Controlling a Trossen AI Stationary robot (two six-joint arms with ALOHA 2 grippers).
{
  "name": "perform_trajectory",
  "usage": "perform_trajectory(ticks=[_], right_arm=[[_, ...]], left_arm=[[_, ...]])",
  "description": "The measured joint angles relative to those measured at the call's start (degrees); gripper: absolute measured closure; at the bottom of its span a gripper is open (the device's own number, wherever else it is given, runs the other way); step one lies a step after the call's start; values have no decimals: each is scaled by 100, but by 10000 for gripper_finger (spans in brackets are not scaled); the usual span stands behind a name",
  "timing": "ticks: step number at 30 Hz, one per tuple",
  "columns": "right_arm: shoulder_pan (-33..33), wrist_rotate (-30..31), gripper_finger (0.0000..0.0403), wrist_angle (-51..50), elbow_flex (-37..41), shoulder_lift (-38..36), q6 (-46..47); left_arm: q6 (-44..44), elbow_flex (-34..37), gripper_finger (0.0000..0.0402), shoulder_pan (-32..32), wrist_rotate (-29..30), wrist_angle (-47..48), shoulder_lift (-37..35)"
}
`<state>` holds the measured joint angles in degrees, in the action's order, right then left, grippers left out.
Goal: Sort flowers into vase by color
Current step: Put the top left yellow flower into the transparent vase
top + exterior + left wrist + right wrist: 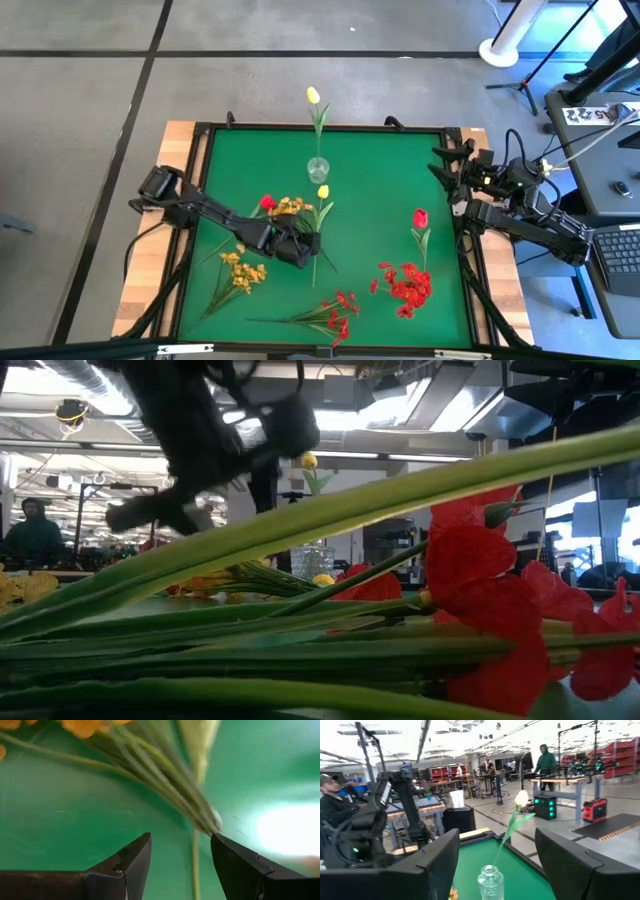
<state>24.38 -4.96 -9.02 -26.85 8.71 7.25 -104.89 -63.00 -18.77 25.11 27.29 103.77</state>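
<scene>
My left pincer (180, 865) hung open and empty over the yellow spray (291, 208) lying mid-surface; light, floppy and slippery, it seemed best pinched on the bunched stems (170, 785).

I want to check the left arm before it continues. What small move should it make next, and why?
Probably lower the left gripper a little and close it. Its fingers are open above the green table, and the thin green stems of the yellow spray run down toward the gap between them, not yet gripped. The vase already holds one yellow tulip. The right gripper waits at the table's right edge.
</scene>
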Motion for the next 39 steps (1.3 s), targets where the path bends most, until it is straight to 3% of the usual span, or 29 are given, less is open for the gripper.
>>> perform_trajectory(ticks=[7, 18, 23, 32, 39], right_arm=[[0, -215, 144, -3, 0, 0, 17], [0, -373, 144, -8, 0, 0, 140], [0, -371, 144, -10, 0, 0, 140], [0, -364, 144, -10, 0, 0, 140], [1, -360, 144, -10, -2, 0, 140]], left_arm=[[-147, 7, 202, 395, 235, -358, 280], [431, 5, 208, 887, 239, -636, 377], [545, 4, 255, 912, 321, -643, 375], [908, 4, 385, 945, 413, -654, 375], [1691, 4, 397, 898, 575, -1472, 237]])
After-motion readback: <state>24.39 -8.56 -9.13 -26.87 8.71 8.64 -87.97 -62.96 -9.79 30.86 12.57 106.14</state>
